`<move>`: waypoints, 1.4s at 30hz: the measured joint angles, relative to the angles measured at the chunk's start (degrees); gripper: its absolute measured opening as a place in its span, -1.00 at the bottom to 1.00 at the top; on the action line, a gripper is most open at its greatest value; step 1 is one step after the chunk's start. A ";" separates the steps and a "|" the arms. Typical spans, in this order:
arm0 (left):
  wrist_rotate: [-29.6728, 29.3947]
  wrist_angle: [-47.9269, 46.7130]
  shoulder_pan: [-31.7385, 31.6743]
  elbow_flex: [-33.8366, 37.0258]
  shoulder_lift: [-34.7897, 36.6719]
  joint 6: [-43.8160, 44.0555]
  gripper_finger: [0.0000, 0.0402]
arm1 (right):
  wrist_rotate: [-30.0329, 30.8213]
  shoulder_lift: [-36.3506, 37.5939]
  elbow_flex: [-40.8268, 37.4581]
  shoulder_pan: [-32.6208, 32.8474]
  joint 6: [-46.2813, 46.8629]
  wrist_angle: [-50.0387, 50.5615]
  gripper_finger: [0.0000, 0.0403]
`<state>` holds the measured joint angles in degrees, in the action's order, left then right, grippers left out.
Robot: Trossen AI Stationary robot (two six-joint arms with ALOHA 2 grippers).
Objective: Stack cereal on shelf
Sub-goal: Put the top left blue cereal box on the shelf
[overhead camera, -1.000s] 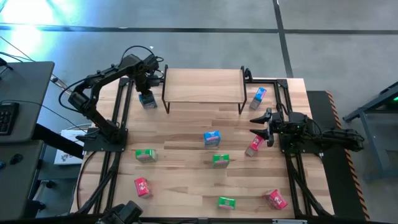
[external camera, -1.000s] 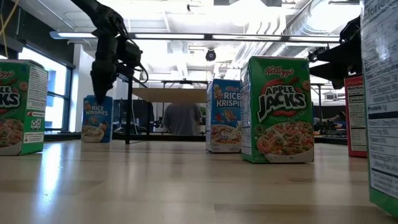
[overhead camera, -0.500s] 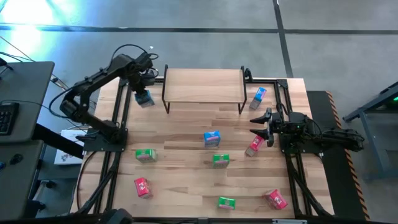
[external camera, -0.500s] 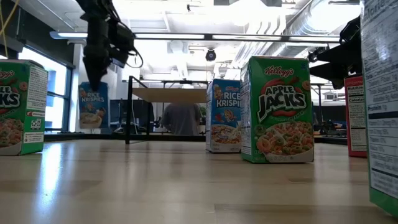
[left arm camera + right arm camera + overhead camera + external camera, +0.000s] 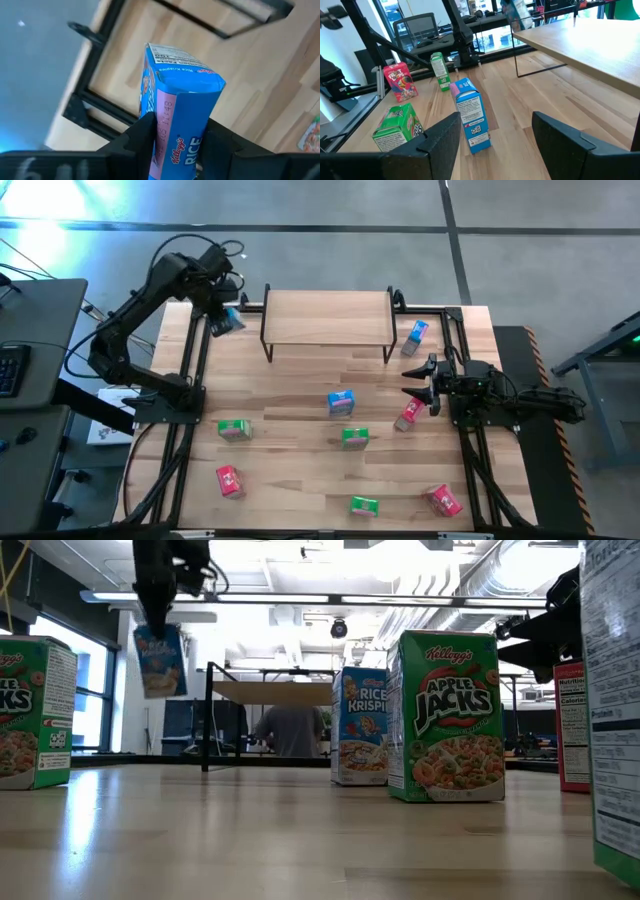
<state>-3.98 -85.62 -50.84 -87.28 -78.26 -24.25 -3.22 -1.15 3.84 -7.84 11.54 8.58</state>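
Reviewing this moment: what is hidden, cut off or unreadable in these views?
- Low view: left arm above the gripper cut off by the top edge; the lifted blue cereal box is blurred, print unreadable.
- Low view: shelf top seen edge-on.
- Left wrist view: box blocks the table beyond.

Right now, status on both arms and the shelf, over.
Left tool shut on blue Rice Krispies cardboard box, lifted beside light wooden shelf. Right tool open, idle near red box. Shelf top bare.
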 joint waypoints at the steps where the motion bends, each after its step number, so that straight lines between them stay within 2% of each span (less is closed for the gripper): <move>1: -0.27 -0.29 0.43 -1.21 0.00 0.02 -0.40 | 0.00 -0.01 0.01 0.00 0.00 -0.02 0.18; 10: -4.66 -0.69 5.03 -12.32 -2.00 -1.24 -0.40 | 0.00 0.00 0.00 0.00 -0.01 -0.02 0.18; 23: -7.53 -0.42 9.28 -27.62 -10.40 -3.63 -0.40 | 0.00 -0.01 0.01 0.00 -0.01 0.00 0.18; 35: -7.77 0.01 11.86 -37.09 -20.93 -7.76 -0.40 | 0.00 0.00 0.00 0.00 0.01 -0.02 0.18; 42: -7.45 -0.21 12.74 -38.92 -25.06 -7.92 -0.40 | 0.00 0.00 0.02 0.00 0.00 -0.01 0.18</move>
<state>-11.42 -85.82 -38.10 -126.19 -103.32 -32.17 -3.22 -1.15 3.85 -7.84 11.54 8.57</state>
